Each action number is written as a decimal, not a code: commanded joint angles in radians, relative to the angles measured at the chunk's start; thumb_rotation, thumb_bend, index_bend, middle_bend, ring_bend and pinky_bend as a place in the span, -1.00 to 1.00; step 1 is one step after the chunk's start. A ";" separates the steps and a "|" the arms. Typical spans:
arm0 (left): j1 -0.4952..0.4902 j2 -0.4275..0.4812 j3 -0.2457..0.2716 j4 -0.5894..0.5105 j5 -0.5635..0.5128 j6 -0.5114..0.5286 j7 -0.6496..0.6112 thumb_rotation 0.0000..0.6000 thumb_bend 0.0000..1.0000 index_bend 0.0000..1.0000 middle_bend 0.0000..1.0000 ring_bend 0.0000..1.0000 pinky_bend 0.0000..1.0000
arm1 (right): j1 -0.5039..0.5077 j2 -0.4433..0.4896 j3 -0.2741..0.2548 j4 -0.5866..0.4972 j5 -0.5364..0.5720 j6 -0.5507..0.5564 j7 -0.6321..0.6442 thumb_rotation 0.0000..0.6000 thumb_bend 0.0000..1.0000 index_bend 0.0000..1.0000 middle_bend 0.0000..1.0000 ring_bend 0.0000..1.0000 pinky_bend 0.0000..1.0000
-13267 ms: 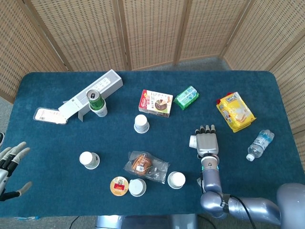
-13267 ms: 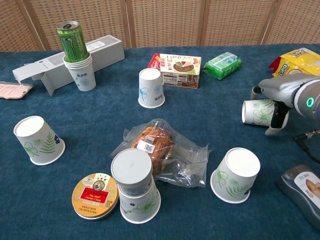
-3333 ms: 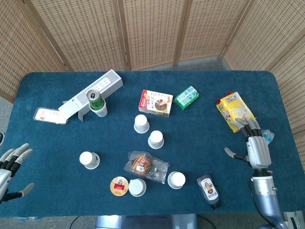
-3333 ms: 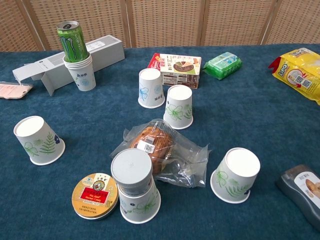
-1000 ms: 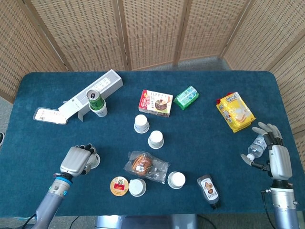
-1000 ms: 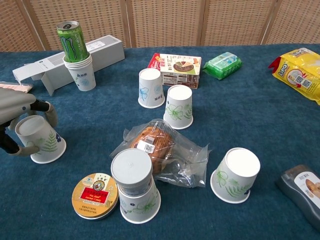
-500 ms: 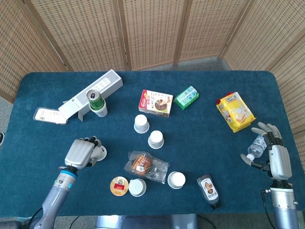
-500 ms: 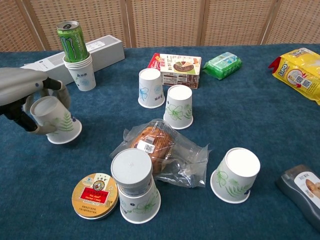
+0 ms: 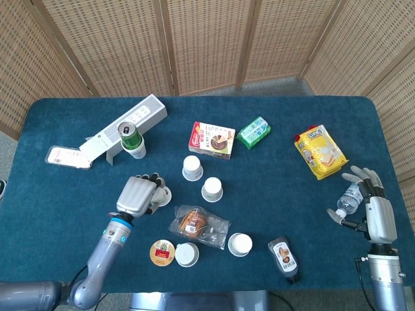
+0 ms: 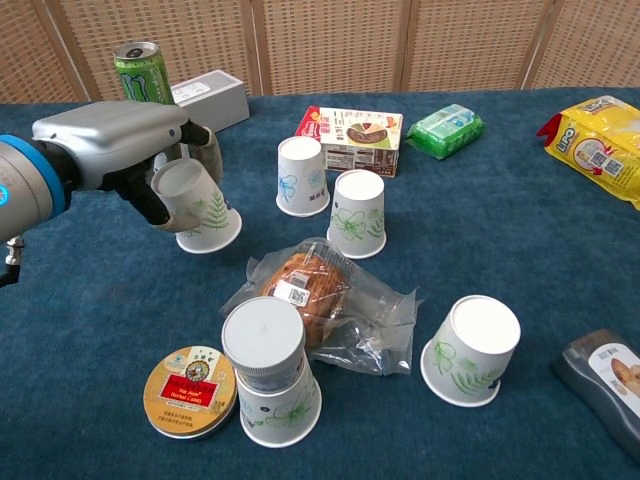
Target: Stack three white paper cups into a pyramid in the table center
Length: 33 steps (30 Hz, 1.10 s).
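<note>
My left hand (image 10: 125, 150) grips an upside-down white paper cup (image 10: 200, 212) with a leaf print, held tilted just left of the table's middle. The head view shows this hand (image 9: 137, 196) with the cup (image 9: 163, 194) at its fingertips. To the right of it, two more upside-down cups (image 10: 302, 176) (image 10: 358, 213) stand side by side near the centre; from above they are the further cup (image 9: 192, 168) and the nearer cup (image 9: 212, 189). My right hand (image 9: 375, 214) hovers open over the table's right edge.
A bagged pastry (image 10: 315, 290), a lidded cup (image 10: 268, 375), a round tin (image 10: 195, 392) and another cup (image 10: 472, 350) lie in front. A snack box (image 10: 352, 127), green packet (image 10: 447, 130), can (image 10: 138, 72), yellow bag (image 9: 320, 151), sauce bottle (image 9: 283, 257) and water bottle (image 9: 350, 199) surround the centre.
My left hand has taken the leaf-print cup from the left side and carried it right, toward the two centre cups. The right hand has moved up and to the right.
</note>
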<state>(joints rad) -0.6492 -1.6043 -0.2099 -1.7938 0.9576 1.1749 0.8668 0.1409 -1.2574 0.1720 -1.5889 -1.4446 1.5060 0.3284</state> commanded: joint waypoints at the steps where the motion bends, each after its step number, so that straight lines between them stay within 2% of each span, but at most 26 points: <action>1: -0.040 -0.043 -0.020 0.023 -0.037 0.008 0.040 1.00 -0.35 -0.24 -0.29 -0.13 0.09 | 0.001 -0.001 0.000 0.001 0.000 -0.001 -0.001 1.00 -0.94 -0.52 -0.68 -1.00 -1.00; 9: -0.120 -0.142 -0.053 0.090 -0.133 0.028 0.106 1.00 -0.35 -0.25 -0.29 -0.13 0.08 | 0.001 -0.001 0.002 -0.004 -0.002 -0.003 0.005 1.00 -0.94 -0.52 -0.69 -1.00 -1.00; 17: -0.175 -0.210 -0.072 0.149 -0.176 0.046 0.126 1.00 -0.36 -0.25 -0.29 -0.13 0.08 | 0.001 0.004 0.003 -0.006 0.000 -0.008 0.027 1.00 -0.94 -0.52 -0.68 -1.00 -1.00; 26: -0.209 -0.256 -0.064 0.203 -0.195 0.057 0.129 1.00 -0.36 -0.25 -0.30 -0.14 0.07 | 0.000 0.007 0.005 -0.008 0.000 -0.011 0.038 1.00 -0.94 -0.52 -0.68 -1.00 -1.00; 29: -0.214 -0.263 -0.059 0.213 -0.199 0.061 0.128 1.00 -0.36 -0.28 -0.34 -0.19 0.04 | -0.001 0.009 0.005 -0.010 0.000 -0.009 0.042 1.00 -0.94 -0.52 -0.68 -1.00 -1.00; 33: -0.213 -0.259 -0.050 0.208 -0.183 0.063 0.106 1.00 -0.36 -0.44 -0.60 -0.48 -0.04 | 0.000 0.010 0.005 -0.009 0.000 -0.012 0.042 1.00 -0.94 -0.52 -0.67 -1.00 -1.00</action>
<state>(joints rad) -0.8625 -1.8649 -0.2625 -1.5833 0.7712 1.2373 0.9763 0.1406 -1.2474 0.1768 -1.5978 -1.4443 1.4940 0.3710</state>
